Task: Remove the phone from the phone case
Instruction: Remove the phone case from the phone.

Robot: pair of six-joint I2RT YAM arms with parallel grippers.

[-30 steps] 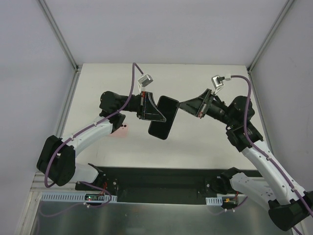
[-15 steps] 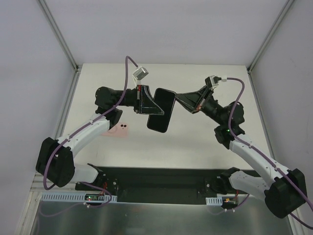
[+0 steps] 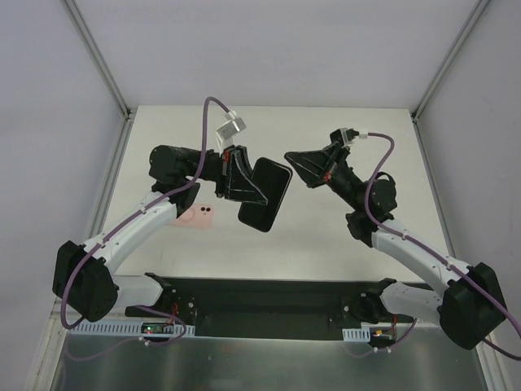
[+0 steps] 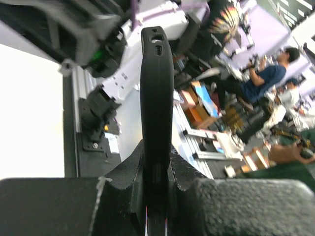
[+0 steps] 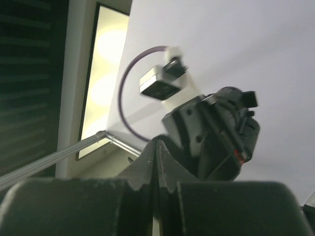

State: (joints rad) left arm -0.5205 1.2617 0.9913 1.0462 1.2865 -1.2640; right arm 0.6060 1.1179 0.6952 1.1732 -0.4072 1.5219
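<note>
My left gripper (image 3: 249, 187) is shut on a black phone-shaped slab (image 3: 265, 194) and holds it in the air over the table's middle, tilted. In the left wrist view the slab (image 4: 156, 88) stands edge-on between my fingers (image 4: 129, 169), with cut-outs along its edge; I cannot tell case from phone. My right gripper (image 3: 291, 159) is shut and empty, its tip just off the slab's upper right corner. In the right wrist view the closed tips (image 5: 155, 145) point at the left wrist. A flat pink thing (image 3: 200, 213) with two dark dots lies on the table under the left arm.
The white table (image 3: 326, 236) is walled by grey panels with metal posts (image 3: 106, 69) at the back corners. A black base rail (image 3: 269, 297) runs along the near edge. Purple cables (image 3: 213, 110) loop above both wrists.
The left arm rose a little and turned the slab. The right gripper shut fully, swung left and up and now points at the slab's upper right corner.
</note>
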